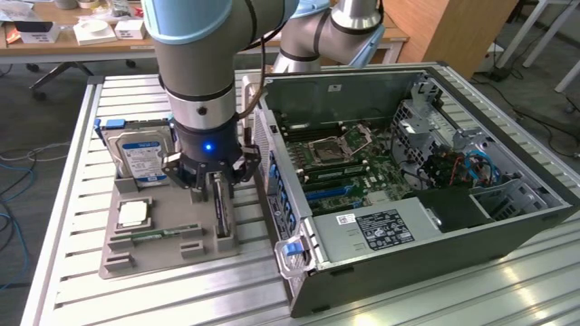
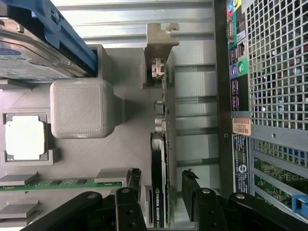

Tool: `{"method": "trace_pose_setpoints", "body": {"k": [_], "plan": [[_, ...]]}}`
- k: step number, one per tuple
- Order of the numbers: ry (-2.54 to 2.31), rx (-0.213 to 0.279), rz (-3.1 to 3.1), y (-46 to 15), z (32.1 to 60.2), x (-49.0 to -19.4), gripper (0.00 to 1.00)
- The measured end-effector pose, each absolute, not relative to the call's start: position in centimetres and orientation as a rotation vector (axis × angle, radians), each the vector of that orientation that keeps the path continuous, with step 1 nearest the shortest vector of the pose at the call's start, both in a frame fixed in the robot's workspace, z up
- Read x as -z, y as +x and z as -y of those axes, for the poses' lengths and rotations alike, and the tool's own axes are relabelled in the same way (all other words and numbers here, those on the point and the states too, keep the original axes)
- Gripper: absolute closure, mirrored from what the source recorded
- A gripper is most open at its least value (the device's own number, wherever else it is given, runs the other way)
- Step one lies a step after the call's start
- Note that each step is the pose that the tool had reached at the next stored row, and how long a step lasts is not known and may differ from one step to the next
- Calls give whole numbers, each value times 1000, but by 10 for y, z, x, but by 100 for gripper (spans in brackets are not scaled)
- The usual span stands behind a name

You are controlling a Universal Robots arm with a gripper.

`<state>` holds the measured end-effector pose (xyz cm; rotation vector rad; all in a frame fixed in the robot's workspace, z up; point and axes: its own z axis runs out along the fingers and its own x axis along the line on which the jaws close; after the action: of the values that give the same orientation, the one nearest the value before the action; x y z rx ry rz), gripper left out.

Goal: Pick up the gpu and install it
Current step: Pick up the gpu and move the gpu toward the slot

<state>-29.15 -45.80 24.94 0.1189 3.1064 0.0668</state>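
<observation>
1. Gripper [image 2: 162, 180]: jaws spread wide and holding nothing. The fingers [image 2: 190, 183] stand one to each flat side of the card, with a gap showing at both.
2. gpu [image 2: 158, 151]: slim dark card set on edge in a slot of the grey holder tray [image 1: 154, 251], directly between the jaws. Its pale bracket end lies beyond the fingertips, on the far side from the wrist.
3. Hard drive [image 1: 140, 159]: blue-labelled and upright in the same tray, outside the jaws on one side and clear of them.
4. Computer case [image 1: 408, 238]: side panel off and board exposed. It stands outside the jaws on the opposite side, just beside the tray.
5. Step in hand (judged): the pick-up, with the card straddled but not gripped. It is not lifted and nothing is installed.
6. Next move (judged): it calls for both pads to meet the flat faces squarely and together, so the thin card does not tip in its slot. It then calls for a straight pull along the slot.
</observation>
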Motion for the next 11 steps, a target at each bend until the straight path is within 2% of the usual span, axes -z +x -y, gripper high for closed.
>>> {"method": "trace_pose_setpoints", "body": {"k": [11], "plan": [[120, -67, -3106, -292, 449, -242, 53]]}}
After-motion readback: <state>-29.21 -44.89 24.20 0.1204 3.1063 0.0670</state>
